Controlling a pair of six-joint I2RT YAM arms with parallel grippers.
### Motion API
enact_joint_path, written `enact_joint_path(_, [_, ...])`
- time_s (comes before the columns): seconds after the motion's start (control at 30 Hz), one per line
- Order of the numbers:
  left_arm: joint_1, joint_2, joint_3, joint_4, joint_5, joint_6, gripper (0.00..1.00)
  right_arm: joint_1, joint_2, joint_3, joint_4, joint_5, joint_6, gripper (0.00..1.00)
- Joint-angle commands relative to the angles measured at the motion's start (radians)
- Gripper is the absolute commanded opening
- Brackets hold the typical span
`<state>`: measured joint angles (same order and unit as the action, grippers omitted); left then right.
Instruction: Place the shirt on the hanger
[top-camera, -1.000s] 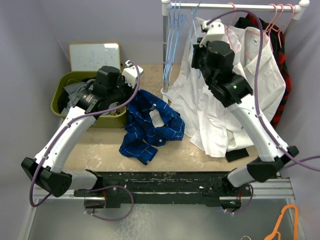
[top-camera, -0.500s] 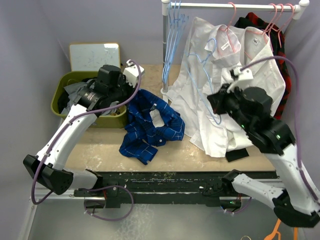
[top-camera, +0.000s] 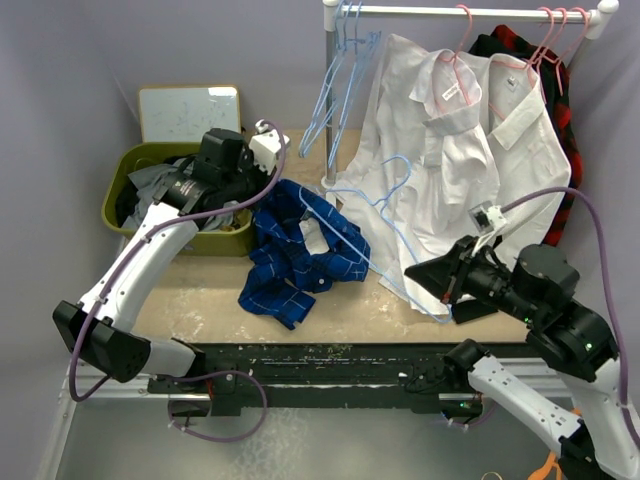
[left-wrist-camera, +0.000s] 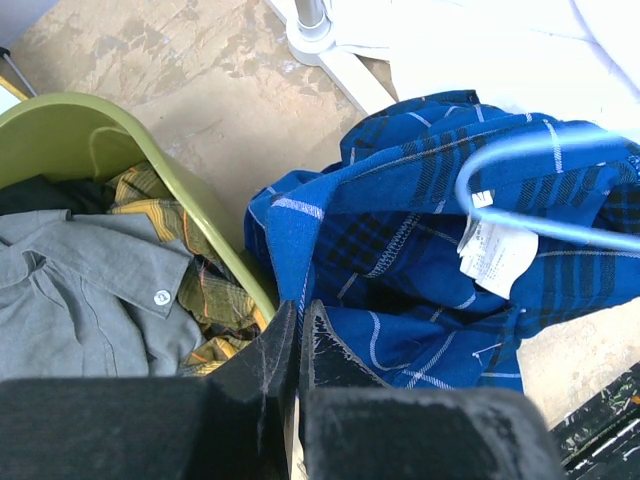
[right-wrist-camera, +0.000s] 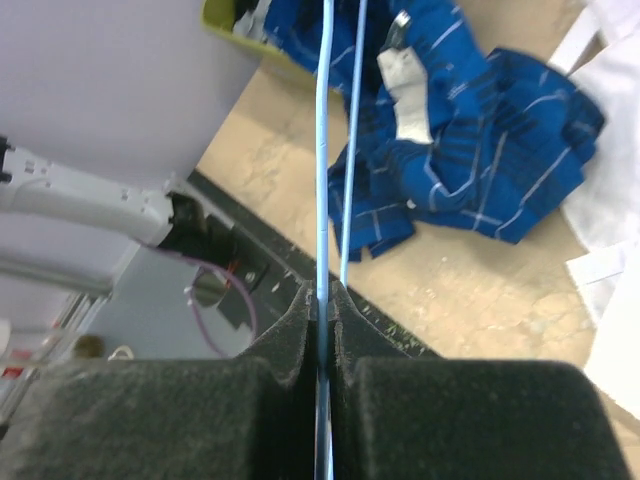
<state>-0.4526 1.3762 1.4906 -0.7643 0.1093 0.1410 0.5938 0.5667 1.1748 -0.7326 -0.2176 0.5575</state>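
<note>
The royal-blue checked shirt (top-camera: 305, 250) lies crumpled on the table beside the bin. My left gripper (top-camera: 262, 193) is at its upper left edge, shut on a fold of the blue fabric; the left wrist view shows the cloth (left-wrist-camera: 400, 260) running between the closed fingers (left-wrist-camera: 298, 305). My right gripper (top-camera: 440, 283) is low at the near right, shut on the thin light-blue hanger (top-camera: 330, 217). The hanger reaches leftward over the shirt. In the right wrist view its wire (right-wrist-camera: 322, 150) runs from the closed gripper (right-wrist-camera: 322, 290) toward the shirt (right-wrist-camera: 480, 130). The hanger's wire also shows in the left wrist view (left-wrist-camera: 540, 150).
A green bin (top-camera: 125, 170) of clothes stands at the left, a white board (top-camera: 188, 110) behind it. The rack post (top-camera: 330, 100) stands at the back. The rack holds spare light-blue hangers (top-camera: 340, 70), white shirts (top-camera: 450, 150) on pink hangers, and a red plaid shirt (top-camera: 560, 120).
My right arm has swung down from the rack to the near right, bringing the light-blue hanger away from the white shirts and over the blue shirt. My left arm has barely moved.
</note>
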Motion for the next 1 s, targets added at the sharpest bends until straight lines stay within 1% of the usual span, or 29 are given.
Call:
enact_joint_path(0.0, [0.006,-0.008,0.045,0.022,0.03,-0.012,0.01,0.001,0.026,-0.001,0.069,-0.157,0.021,0.0])
enact_joint_path(0.1, [0.006,-0.009,0.054,0.015,0.048,-0.013,0.01,0.001,0.057,-0.027,0.131,-0.215,0.018,0.0])
enact_joint_path(0.4, [0.006,-0.035,0.067,-0.013,0.182,-0.011,0.02,0.001,0.143,-0.08,0.271,-0.223,-0.004,0.0])
enact_joint_path(0.6, [0.008,-0.056,0.095,-0.047,0.245,-0.002,0.02,0.001,0.189,-0.065,0.264,-0.156,-0.046,0.0])
enact_joint_path(0.8, [0.009,-0.059,0.125,-0.078,0.319,0.001,0.03,0.002,0.204,-0.06,0.286,-0.098,-0.048,0.0])
enact_joint_path(0.97, [0.01,-0.058,0.139,-0.084,0.325,0.003,0.03,0.004,0.216,-0.006,0.243,-0.033,-0.063,0.0])
